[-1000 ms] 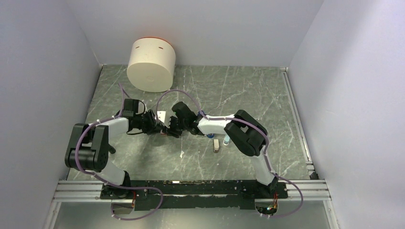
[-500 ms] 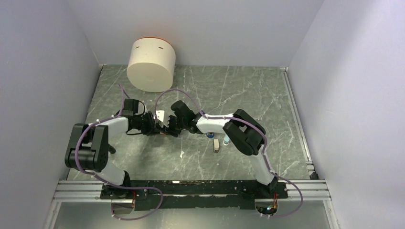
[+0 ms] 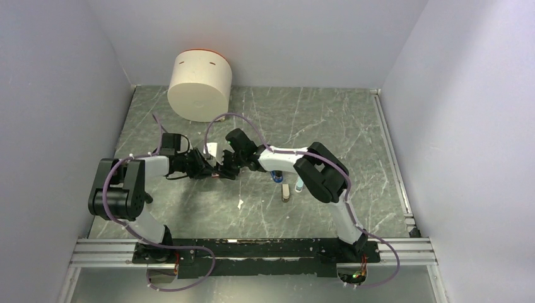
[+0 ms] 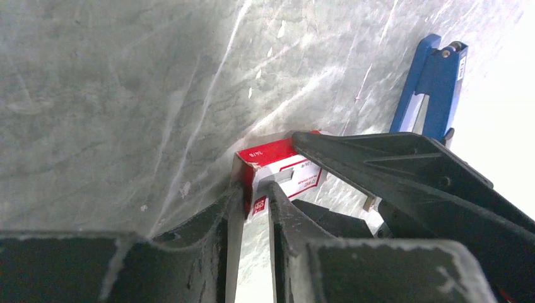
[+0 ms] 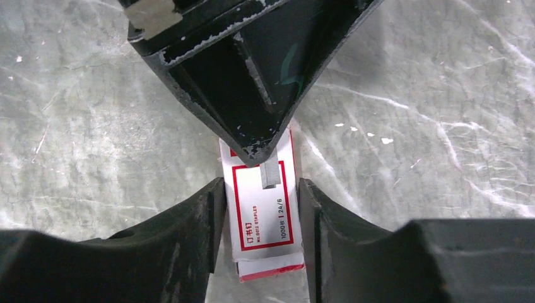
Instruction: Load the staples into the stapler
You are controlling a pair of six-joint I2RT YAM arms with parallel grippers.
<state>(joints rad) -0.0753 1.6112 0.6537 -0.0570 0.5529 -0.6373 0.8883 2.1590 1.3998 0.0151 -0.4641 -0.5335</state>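
Note:
The staples box [image 5: 258,214], red with a white label, is held between both grippers just above the marble table. My right gripper [image 5: 260,186] clamps its two long sides. My left gripper [image 4: 252,192] pinches the box's red end [image 4: 277,167], with one finger [image 5: 246,107] lying over the label. An inner part sticks out a little at the box's near end in the right wrist view. The stapler [image 4: 435,82], blue with a black arm, lies beyond the box in the left wrist view. In the top view the grippers, left [image 3: 208,169] and right [image 3: 226,169], meet left of centre.
A large white cylinder [image 3: 200,85] stands at the back left. A small white piece [image 3: 212,151] lies in front of the grippers. A small dark piece [image 3: 277,178], a tan oblong [image 3: 286,192] and a pale-blue oblong [image 3: 299,185] lie right of centre under the right arm.
Both grippers, still meeting at the box, have barely moved. The right arm's forearm has swung a little.

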